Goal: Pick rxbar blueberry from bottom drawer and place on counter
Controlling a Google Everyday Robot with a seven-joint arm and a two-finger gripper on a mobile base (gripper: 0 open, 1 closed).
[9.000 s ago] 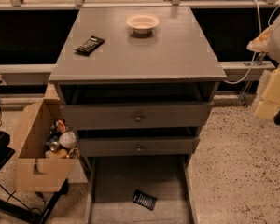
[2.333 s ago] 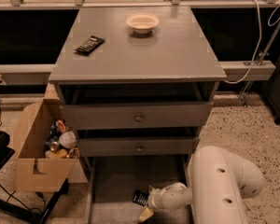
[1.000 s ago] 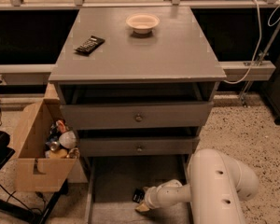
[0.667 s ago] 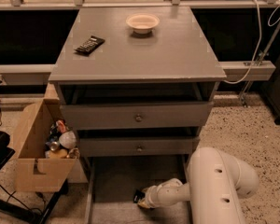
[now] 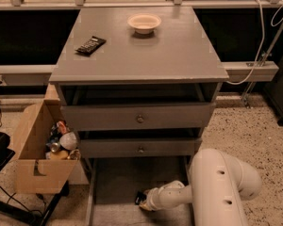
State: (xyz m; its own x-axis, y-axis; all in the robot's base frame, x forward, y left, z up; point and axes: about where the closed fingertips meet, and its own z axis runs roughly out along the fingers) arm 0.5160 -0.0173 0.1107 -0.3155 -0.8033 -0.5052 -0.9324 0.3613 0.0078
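Honestly, barely started: end effector [image 5: 144,203] low centre in shallow grey bottom drawer [image 5: 114,180], at small dark snack-bar wrapper [image 5: 140,197], grip unclear. Lift and drop onto flat grey surface [image 5: 170,51] pending.

My gripper [image 5: 144,202] lay in the shallow grey bottom drawer [image 5: 114,180], hid most of the dark rxbar blueberry wrapper [image 5: 138,197], drawer front cropped below
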